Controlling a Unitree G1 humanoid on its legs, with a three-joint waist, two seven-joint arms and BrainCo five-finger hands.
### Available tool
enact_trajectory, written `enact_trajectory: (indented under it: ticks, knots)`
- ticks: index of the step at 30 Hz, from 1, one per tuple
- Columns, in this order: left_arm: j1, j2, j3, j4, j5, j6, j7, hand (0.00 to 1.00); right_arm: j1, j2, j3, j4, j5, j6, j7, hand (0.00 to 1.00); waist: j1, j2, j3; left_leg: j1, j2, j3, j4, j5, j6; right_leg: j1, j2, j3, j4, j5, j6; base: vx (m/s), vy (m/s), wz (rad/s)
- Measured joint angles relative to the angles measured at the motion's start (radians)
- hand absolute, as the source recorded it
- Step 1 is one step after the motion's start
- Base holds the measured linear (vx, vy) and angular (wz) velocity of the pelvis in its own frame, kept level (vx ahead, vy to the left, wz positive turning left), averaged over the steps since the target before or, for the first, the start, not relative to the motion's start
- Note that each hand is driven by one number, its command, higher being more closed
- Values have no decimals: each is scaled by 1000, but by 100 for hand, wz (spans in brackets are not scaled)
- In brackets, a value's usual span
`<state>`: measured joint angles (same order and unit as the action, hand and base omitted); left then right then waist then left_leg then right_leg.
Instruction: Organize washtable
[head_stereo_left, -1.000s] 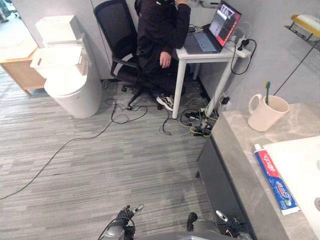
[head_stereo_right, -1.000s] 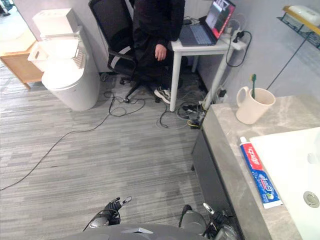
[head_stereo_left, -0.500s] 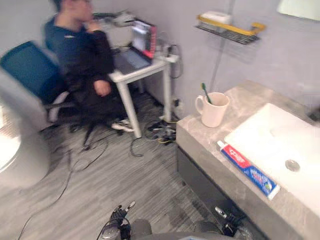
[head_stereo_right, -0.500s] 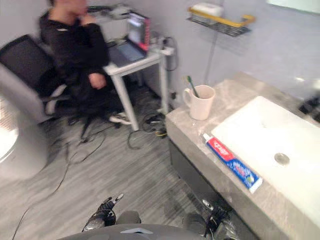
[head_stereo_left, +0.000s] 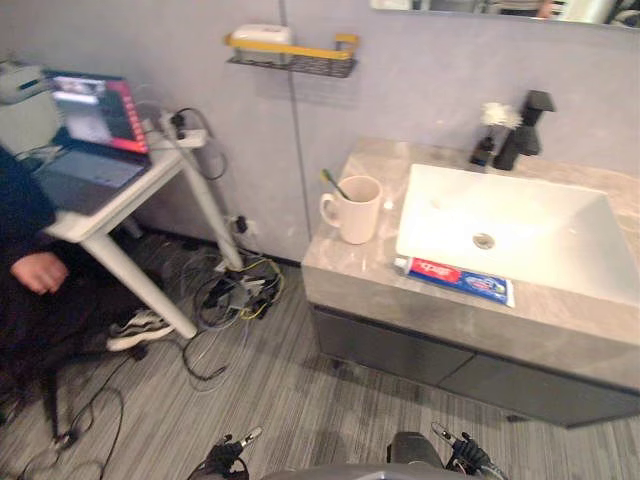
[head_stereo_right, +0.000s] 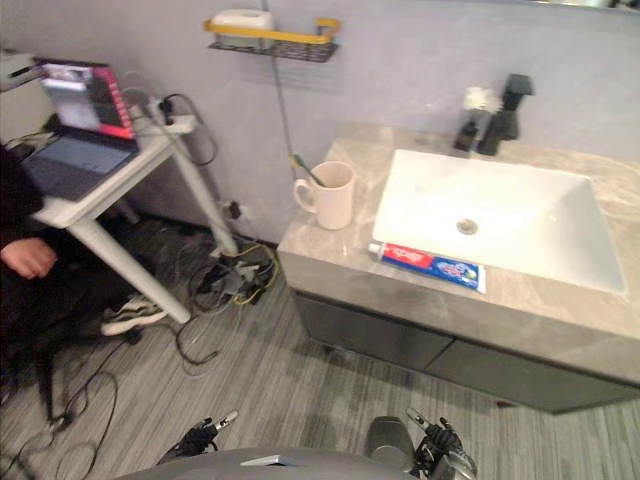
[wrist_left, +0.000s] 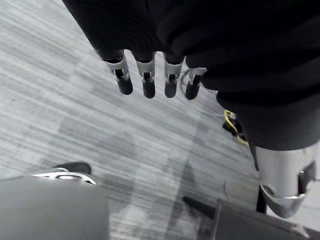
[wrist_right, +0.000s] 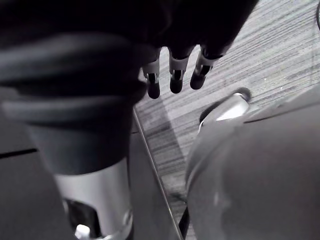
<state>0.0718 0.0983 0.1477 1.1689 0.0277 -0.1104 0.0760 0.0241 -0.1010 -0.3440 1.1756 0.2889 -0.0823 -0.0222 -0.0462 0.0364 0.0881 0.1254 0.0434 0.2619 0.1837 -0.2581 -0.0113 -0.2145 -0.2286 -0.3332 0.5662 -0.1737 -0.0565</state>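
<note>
The washtable is a grey stone counter (head_stereo_left: 380, 292) with a white sink (head_stereo_left: 545, 235) set in it. A cream mug (head_stereo_left: 358, 208) with a green toothbrush (head_stereo_left: 333, 183) stands at the counter's left end. A red and blue toothpaste tube (head_stereo_left: 455, 279) lies flat along the front edge, just before the sink. Behind the sink are a black tap (head_stereo_left: 525, 125) and a small dark bottle (head_stereo_left: 484, 150). My left hand (head_stereo_left: 228, 455) and right hand (head_stereo_left: 462, 455) hang low over the floor, well short of the counter. Both have straight fingers (wrist_left: 145, 80) (wrist_right: 172, 75) and hold nothing.
A wire wall shelf (head_stereo_left: 290, 55) with a yellow rail and a white item hangs above the mug. Left of the washtable a white desk (head_stereo_left: 100, 215) carries an open laptop (head_stereo_left: 90, 130); a seated person's hand (head_stereo_left: 40, 272) shows there. Cables (head_stereo_left: 235, 290) lie tangled on the floor.
The camera has swung round to the right, so the washtable now fills the right half of the eye views. Both hands still hang low, as before.
</note>
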Motion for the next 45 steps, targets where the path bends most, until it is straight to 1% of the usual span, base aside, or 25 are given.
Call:
enact_trajectory:
  ticks: [2, 4, 5, 7, 9, 12, 16, 17, 19, 20, 21, 22, 23, 25, 26, 27, 28, 29, 30, 32, 36, 38, 42, 44, 45]
  knots:
    - [-2, 0, 2, 1, 0, 0, -1, 0, -7, -7, 23, 0, -5, -1, 1, 0, 3, -12, 20, 45, -6, 63, -33, 4, -7, 23, -17, -131, -14, -12, 2, 215, -395, -116]
    - [-10, 0, 0, 7, -1, 3, -5, 0, -17, -9, 33, 0, -5, -3, 1, 0, 1, -4, 25, 62, -3, 94, -68, 19, -18, 32, 14, -131, -69, -11, 7, 181, -282, -80]
    - [-27, -2, -7, 7, -1, 3, -6, 0, -18, -9, 34, 2, -6, -1, 1, 0, 3, -4, 33, 62, 1, 114, -83, 35, -26, 52, 38, -126, -154, -3, 43, 185, -232, -49]
    - [-35, -3, -24, 4, -2, 2, -7, 0, -19, -10, 35, 3, -8, -1, 1, 0, 3, 2, 36, 59, 17, 113, -88, 60, -31, 75, 77, -122, -245, 42, 48, 165, -220, -23]
    - [-36, -8, -31, -10, -2, -1, -12, 0, -18, -5, 37, 3, -44, 0, 2, 0, 9, -3, 36, 55, 29, 112, -94, 105, -46, 136, 125, -120, -408, 119, 45, 172, -246, -17]
    - [-39, -16, -34, -32, -2, -1, -19, 0, -9, -1, 37, 3, -47, 0, 3, 0, 31, -3, 35, 55, 42, 117, -106, 109, -46, 223, 193, -108, -624, 229, 45, 105, -165, -21]
    - [-41, -18, -40, -34, -2, -2, -21, 0, -5, 6, 36, 3, -76, 0, 5, 0, 33, -11, 39, 57, 48, 121, -97, 107, -48, 238, 208, -95, -665, 249, 41, -15, -41, -7]
    - [-41, -15, -40, -34, -2, -3, -21, 0, -5, 8, 37, 3, -76, 0, 6, 0, 35, -17, 43, 52, 50, 121, -68, 104, -53, 239, 205, -91, -665, 247, 40, -34, -56, -8]
    - [-61, -4, -34, -44, -3, -4, -20, 0, -4, 22, 52, 6, -76, 0, 13, 0, 50, -53, 61, -56, 83, 121, 191, 88, -60, 247, 190, -58, -663, 241, 31, -139, -87, -16]
    - [-64, -6, -28, -50, -4, -5, -19, 0, -5, 20, 60, 6, -76, -1, 14, 0, 56, -54, 66, -94, 102, 118, 282, 88, -60, 250, 192, -51, -662, 240, 30, -213, -95, -32]
    - [-62, -17, -27, -74, -13, -7, -19, 0, -5, 9, 67, 5, -76, -2, 20, 0, 59, -39, 77, -172, 151, 97, 465, 91, -62, 260, 208, -36, -661, 239, 28, -228, -69, -39]
    - [-64, -30, -28, -76, -22, -10, -20, 0, -5, -6, 74, 3, -76, -4, 22, 0, 60, -21, 92, -232, 174, 28, 584, 86, -63, 273, 224, -32, -664, 238, 28, -227, -61, -40]
    - [-67, -34, -28, -76, -22, -11, -19, 0, -5, -12, 75, 3, -76, -3, 21, 0, 60, -12, 96, -243, 169, -5, 595, 75, -63, 280, 225, -32, -663, 238, 28, -245, -40, -35]
    - [-68, -37, -28, -74, -23, -11, -19, 0, 4, -18, 55, 2, -75, -4, 21, 0, 56, -6, 100, -248, 165, -42, 490, 36, -60, 286, 222, -15, -660, 239, 30, -291, -28, -30]
    - [-68, -37, -26, -74, -22, -11, -19, 0, 12, -18, 47, 0, -75, -5, 20, 0, 55, -4, 98, -229, 154, -74, 285, 33, -62, 272, 221, -2, -664, 243, 36, -289, 25, -36]
    - [-67, -39, -24, -71, -21, -10, -19, 0, 17, -19, 37, -1, -75, -6, 21, 0, 54, 5, 91, -215, 154, -92, 152, 35, -66, 256, 227, 3, -665, 248, 44, -201, 61, -44]
    - [-67, -41, -15, -71, -22, -9, -20, 0, 18, -20, 33, -5, -75, -9, 20, 0, 57, 17, 84, -217, 153, -99, 116, 68, -80, 250, 231, 14, -665, 251, 48, 72, 91, -43]
    - [-62, -52, -5, -64, -20, -9, -19, 0, 15, -25, 34, -6, -75, -11, 22, 0, 56, 26, 78, -212, 153, -82, 64, 81, -68, 240, 228, 30, -651, 236, 75, 195, 122, -26]
    - [-62, -47, 2, -43, -22, -9, -20, 0, 24, -24, 33, -4, -75, -11, 20, 0, 48, 19, 77, -179, 135, -74, 1, 88, -78, 232, 209, 44, -580, 219, 72, 218, 103, -9]
    - [-62, -26, 3, -42, -18, -10, -20, 0, 50, -9, 35, -3, -75, -12, 21, 0, 50, -20, 54, -137, 78, -70, -70, 105, -79, 265, 165, 72, -601, 181, 90, 248, 24, 6]
    - [-48, -48, -17, -29, -12, -9, -20, 0, 40, -24, 39, -1, -74, -18, 22, 0, 52, 19, 15, -114, 63, -48, -134, 174, -69, 255, 161, 105, -624, 183, 110, 280, -10, -23]
    - [-45, -43, -32, -30, -2, -9, -18, 0, 31, -26, 42, -1, -74, -18, 22, 0, 50, 22, 11, -100, 58, -38, -131, 183, -62, 261, 159, 121, -622, 187, 109, 317, -16, -30]
    - [-75, -39, -120, -32, 64, -12, 0, 0, 14, -20, 77, 0, -77, -17, 23, 0, 48, 2, 11, -80, 45, -22, -143, 182, -60, 249, 151, 137, -595, 173, 116, 201, -9, -17]
    - [-81, -33, -155, -40, 70, -16, -1, 0, 4, -9, 73, 0, -77, -17, 23, 0, 48, -19, 23, -60, 40, -19, -142, 182, -60, 205, 129, 153, -466, 108, 119, 108, 26, -17]
    - [-84, -23, -175, -42, 74, -18, -6, 0, 5, -1, 67, 1, -77, -17, 23, 0, 47, -34, 33, -33, 34, -17, -142, 182, -60, 167, 111, 159, -334, 59, 124, 48, 16, -8]
